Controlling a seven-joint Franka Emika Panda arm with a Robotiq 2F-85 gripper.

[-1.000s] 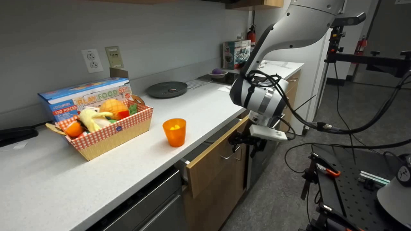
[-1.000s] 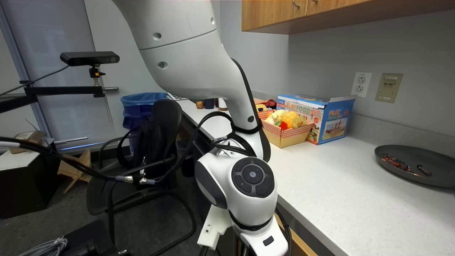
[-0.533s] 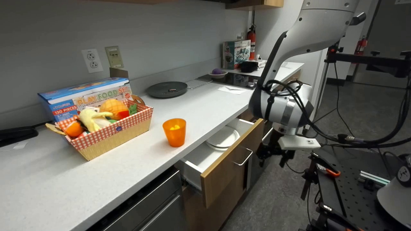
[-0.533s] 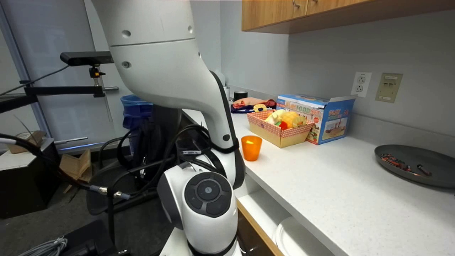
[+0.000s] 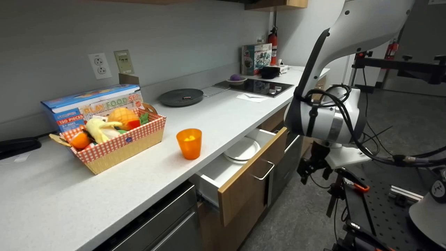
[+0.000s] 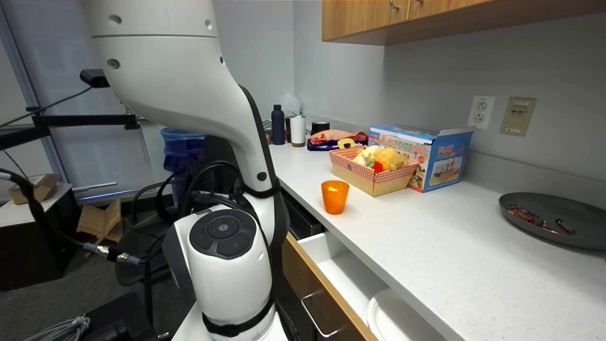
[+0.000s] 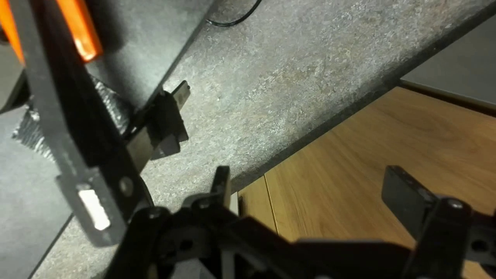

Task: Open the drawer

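Drawer (image 5: 244, 182) is standing open beneath the tabletop (image 5: 223, 122), plates (image 5: 244, 148) showing inside; fingers (image 7: 405, 201), wide apart, are holding nothing, clear of the handle (image 5: 268, 172); opening is looking partial, more pull apparently remaining

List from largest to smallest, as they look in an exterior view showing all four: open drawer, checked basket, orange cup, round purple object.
Open drawer and checked basket: too close to rank
Orange cup
Round purple object: clearly smallest, though it stands farthest away
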